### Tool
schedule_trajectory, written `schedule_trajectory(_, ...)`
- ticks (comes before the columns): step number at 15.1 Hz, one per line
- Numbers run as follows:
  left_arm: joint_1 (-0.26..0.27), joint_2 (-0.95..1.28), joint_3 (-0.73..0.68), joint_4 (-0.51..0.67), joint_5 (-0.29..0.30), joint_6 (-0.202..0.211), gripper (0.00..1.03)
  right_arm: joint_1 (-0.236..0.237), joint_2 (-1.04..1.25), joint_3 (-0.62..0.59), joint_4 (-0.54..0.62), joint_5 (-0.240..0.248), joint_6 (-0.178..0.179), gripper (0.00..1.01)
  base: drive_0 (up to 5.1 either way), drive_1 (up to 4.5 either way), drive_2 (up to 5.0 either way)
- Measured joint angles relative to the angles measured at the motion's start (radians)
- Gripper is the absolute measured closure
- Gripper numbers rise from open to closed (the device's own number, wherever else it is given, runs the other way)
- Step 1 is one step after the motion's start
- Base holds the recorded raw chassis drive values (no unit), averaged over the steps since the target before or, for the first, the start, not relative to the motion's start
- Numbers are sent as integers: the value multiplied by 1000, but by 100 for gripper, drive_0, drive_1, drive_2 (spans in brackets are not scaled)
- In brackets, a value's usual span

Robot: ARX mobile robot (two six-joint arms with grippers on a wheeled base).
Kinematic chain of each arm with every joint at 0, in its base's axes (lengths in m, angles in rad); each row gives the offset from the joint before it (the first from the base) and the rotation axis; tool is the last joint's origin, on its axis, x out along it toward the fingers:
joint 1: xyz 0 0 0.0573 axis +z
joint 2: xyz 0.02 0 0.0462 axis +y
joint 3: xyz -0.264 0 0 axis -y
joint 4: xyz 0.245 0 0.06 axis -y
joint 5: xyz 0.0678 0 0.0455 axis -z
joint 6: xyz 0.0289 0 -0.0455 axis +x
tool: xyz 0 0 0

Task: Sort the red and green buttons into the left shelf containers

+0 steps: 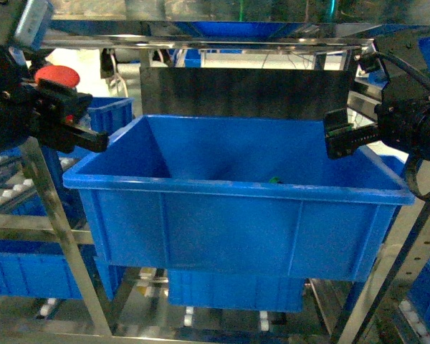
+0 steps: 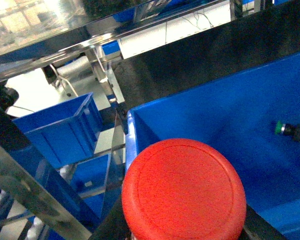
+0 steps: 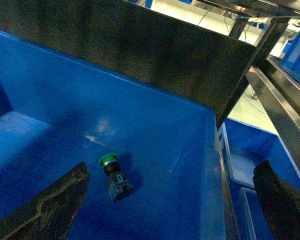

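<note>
A large deep blue container (image 1: 236, 215) fills the middle of the head view. On its floor a green button (image 1: 274, 180) lies on its side, also visible as a green button (image 3: 114, 176) with a dark block base in the right wrist view. My left gripper (image 1: 75, 118) hovers by the container's left rim, shut on a red button (image 1: 56, 75). The red button's cap (image 2: 184, 190) hides most of the black fingers (image 2: 112, 225). Above the right wall, my right gripper (image 3: 167, 205) is open and empty, its fingers (image 3: 50, 210) straddling the wall (image 3: 212, 190).
A smaller blue bin (image 1: 107, 113) sits behind the left gripper, and more blue bins (image 1: 29, 276) stand on lower shelf levels. Steel shelf posts (image 1: 57, 229) and a metal crossbar (image 1: 201, 39) frame the container. A dark panel (image 1: 244, 89) stands behind it.
</note>
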Motion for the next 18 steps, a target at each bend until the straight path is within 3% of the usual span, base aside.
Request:
schedule_trajectory(7, -119, 267, 247, -83, -63, 136, 79, 0, 0, 0, 0, 0, 0, 3, 0, 0, 0)
schedule_trajectory(14, -115, 374, 321, -77, -116, 200, 79, 0, 0, 0, 0, 0, 0, 3, 0, 0, 0)
schedule_trajectory(18, -110, 374, 330, -72, -122, 211, 35, 0, 0, 0, 0, 0, 0, 3, 0, 0, 0)
